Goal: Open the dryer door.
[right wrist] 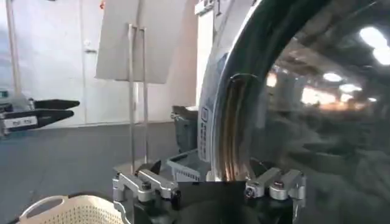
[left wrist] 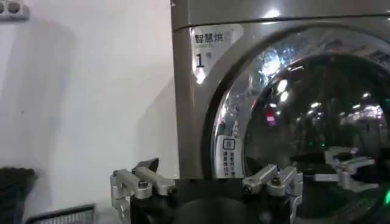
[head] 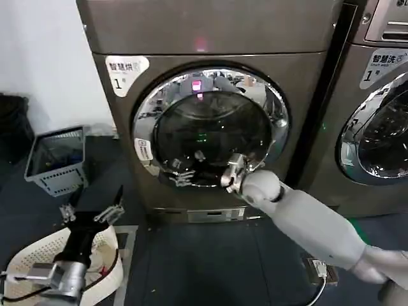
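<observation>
Nearest to me in the head view, my left gripper (head: 92, 212) hangs low on the left above a cream-coloured perforated plastic laundry basket (head: 19, 268), its two dark fingers spread wide apart with nothing between them; it sits well clear of the machine. Its own wrist camera shows the same spread jaws of that left gripper (left wrist: 207, 182) pointed toward the front of the dryer. Just beyond it on the dark floor stands a small grey mesh-sided bin (head: 56, 159) against the white wall. My right arm reaches in from the lower right, and the right gripper (head: 233, 173) is up against the lower right part of the large round dryer door (head: 210, 127), the porthole with a wide mirror-chrome ring and dark glass centre; its fingers are parted, not closed on anything there. From the right wrist camera I see the chrome ring of that door (right wrist: 234, 134) edge-on and very close. The door lies flat in the front of the bronze-grey dryer (head: 210, 38) with the "1" sticker (head: 126, 70). Farthest right stands a neighbouring chrome-ringed machine (head: 376, 134).
</observation>
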Available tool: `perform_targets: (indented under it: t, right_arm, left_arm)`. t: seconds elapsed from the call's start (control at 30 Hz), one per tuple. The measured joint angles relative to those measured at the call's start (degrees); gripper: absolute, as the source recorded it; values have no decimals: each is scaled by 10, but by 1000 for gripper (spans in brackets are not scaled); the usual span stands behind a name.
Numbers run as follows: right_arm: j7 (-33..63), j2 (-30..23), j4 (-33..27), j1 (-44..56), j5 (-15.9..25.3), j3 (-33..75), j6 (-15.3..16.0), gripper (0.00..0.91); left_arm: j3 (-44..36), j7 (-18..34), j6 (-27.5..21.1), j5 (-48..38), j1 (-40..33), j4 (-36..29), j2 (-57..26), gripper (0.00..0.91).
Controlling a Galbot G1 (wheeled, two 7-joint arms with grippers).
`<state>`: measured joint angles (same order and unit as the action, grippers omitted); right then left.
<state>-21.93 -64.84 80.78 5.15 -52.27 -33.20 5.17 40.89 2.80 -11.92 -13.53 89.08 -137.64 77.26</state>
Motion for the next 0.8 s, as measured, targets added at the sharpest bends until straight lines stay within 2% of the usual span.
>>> perform_targets:
  t: [0.8]
  right_arm:
    - [-28,-69,-87,-35,1,-29,-12,907]
  left_arm:
    - [0,-1,-2,-3,-1,-6,2,907]
